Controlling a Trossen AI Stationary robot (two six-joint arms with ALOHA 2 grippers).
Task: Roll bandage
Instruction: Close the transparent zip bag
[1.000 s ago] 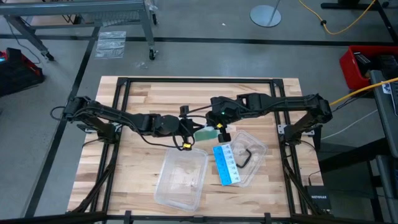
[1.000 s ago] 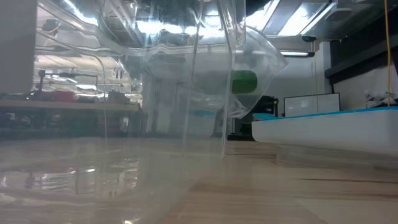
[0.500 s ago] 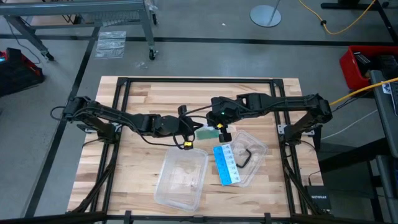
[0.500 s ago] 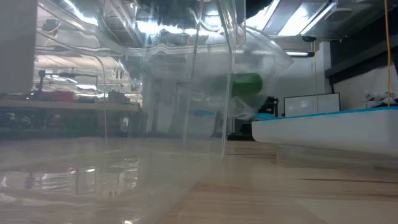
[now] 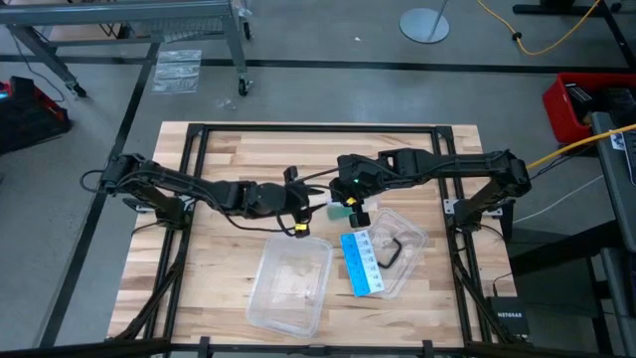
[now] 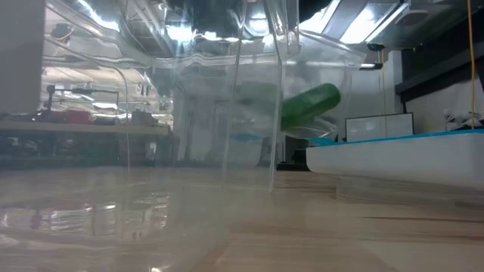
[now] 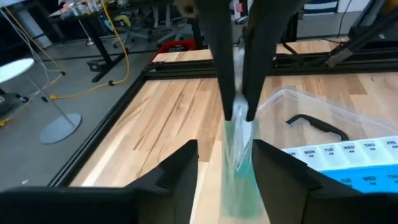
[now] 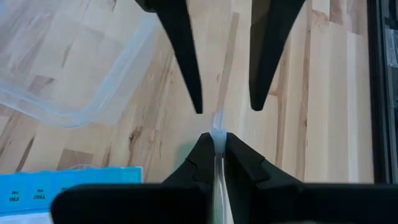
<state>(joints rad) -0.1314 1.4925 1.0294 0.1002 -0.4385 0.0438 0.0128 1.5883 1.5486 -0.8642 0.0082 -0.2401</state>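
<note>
Grippers are meeting over the middle of the pale wooden slatted table (image 5: 229, 149), one arm reaching in from each side. The right gripper (image 8: 217, 138) is pinching the top edge of a crumpled clear plastic wrapper (image 7: 240, 163). Its two dark fingers are pressing together with only the thin film between them, and the wrapper is hanging down from that pinch.

The left gripper (image 7: 225, 149) is facing it from just beside. Its fingers are standing well apart, one on either side of the wrapper's upper edge, and are gripping nothing. From the right wrist view its two pointed tips are showing with bare table visible in the gap between them.

The dark green rolled fabric bandage (image 6: 310, 104) is showing as a small cylinder. It is sitting tilted inside the wrapper, one end higher than the other, clear of the table. From above it is appearing only as a green patch between the two grippers. Through the hanging film in the left wrist view it is reading as a blurred green tint.

Nearer the front edge, a rectangular clear plastic tub (image 5: 288, 288) is lying on the boards. To its right, a blue-and-white pill organizer with printed weekday labels (image 5: 361, 264) is resting against a second shallow clear tray (image 5: 409, 231). That tray is holding a small bent black piece (image 5: 391, 249).
</note>
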